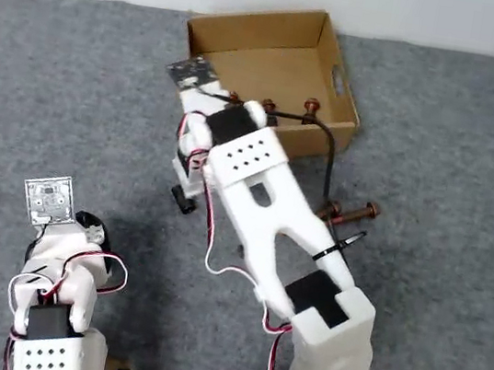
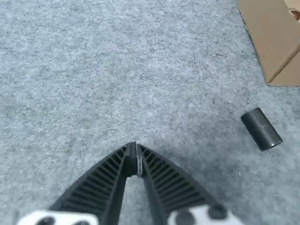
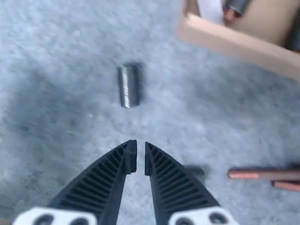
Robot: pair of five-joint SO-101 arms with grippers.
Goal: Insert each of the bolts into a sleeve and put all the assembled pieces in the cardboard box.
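- High view: we are looking down on a grey carpet [image 1: 454, 290], with the cardboard box [image 1: 248, 55] sitting open side up at 12 o'clock.
- The right arm [image 1: 259, 196] is standing extended from its base at 5 o'clock, and its wrist is hanging just short of the box's 6 o'clock wall. A black cable [image 1: 330, 156] is trailing along it.
- The left arm [image 1: 58, 296] is sitting folded at 7 o'clock, well apart from the box.
- Right wrist view: the right gripper [image 3: 137, 157] is holding nothing. Its jaws are standing parted by a narrow gap, and the tips are hanging over bare carpet.
- Left wrist view: the left gripper [image 2: 136, 157] is also gripping nothing. Its jaws are pressing together at the tips above bare carpet.
- The sleeve [image 1: 184, 200], a short black tube, is lying on its side on the carpet at 7 o'clock of the box. It is apart from the box wall and just beside the right arm's wrist. In the right wrist view we are seeing it near the right gripper's tips but not touching them.
- The two loose bolts [image 1: 351, 214], copper-coloured, are lying side by side on the carpet at 5 o'clock of the box. They are across the right arm from the sleeve and well apart from it.
- Three copper heads [image 1: 312, 109] are showing inside the box along its 6 o'clock wall. We cannot tell from here whether each is sitting in a sleeve of its own.
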